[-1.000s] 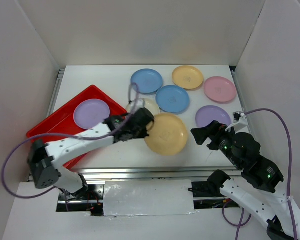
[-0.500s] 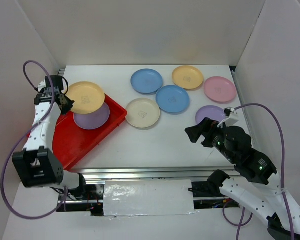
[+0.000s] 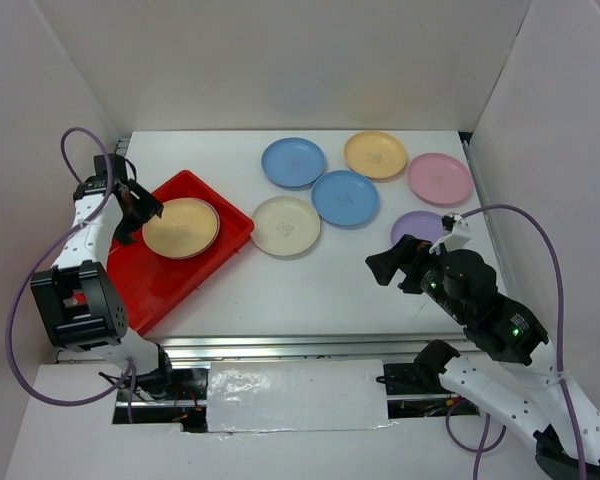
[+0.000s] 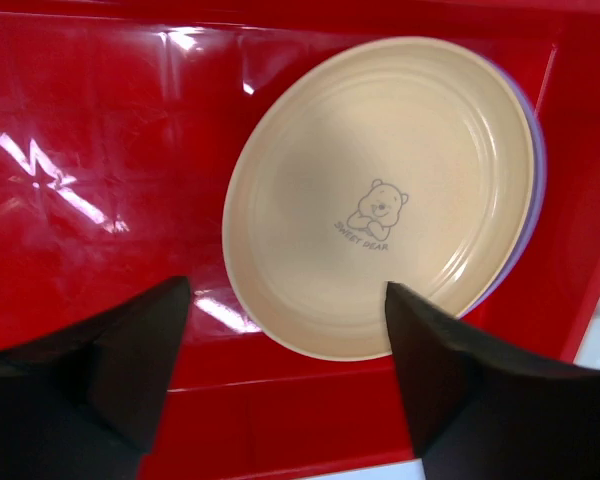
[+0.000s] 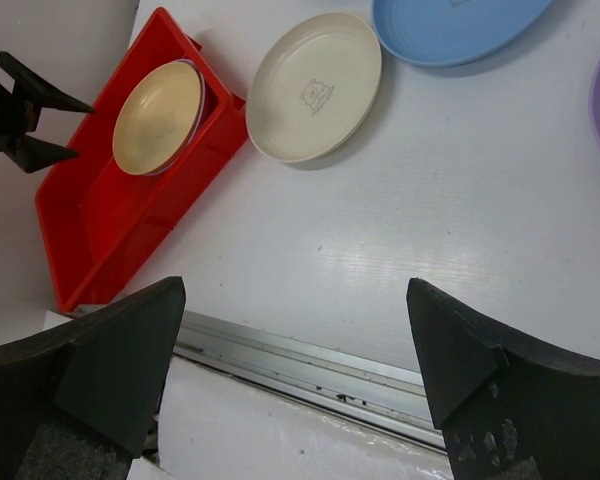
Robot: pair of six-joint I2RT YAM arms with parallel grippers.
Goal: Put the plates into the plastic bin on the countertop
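In the red plastic bin (image 3: 140,285) (image 4: 100,150) (image 5: 90,240) a yellow-orange plate (image 3: 180,227) (image 4: 380,190) (image 5: 158,115) lies on a purple plate whose rim (image 4: 538,190) shows beneath it. My left gripper (image 3: 145,210) (image 4: 285,290) hovers open just beside that stack, holding nothing. On the countertop (image 3: 280,290) lie a cream plate (image 3: 286,226) (image 5: 315,85), two blue plates (image 3: 293,162) (image 3: 345,198), another yellow-orange plate (image 3: 375,155), a pink plate (image 3: 440,179) and a purple plate (image 3: 420,228), partly hidden by my right arm. My right gripper (image 3: 380,268) (image 5: 295,285) hangs open and empty above the front of the countertop.
White walls enclose the countertop on three sides. A metal rail (image 3: 280,345) (image 5: 310,365) runs along the front edge. The bin sits at an angle against the left wall, its near half bare.
The left arm carried the yellow-orange plate from the countertop's middle to the bin, set it on the purple plate and opened. The right gripper shifted slightly left.
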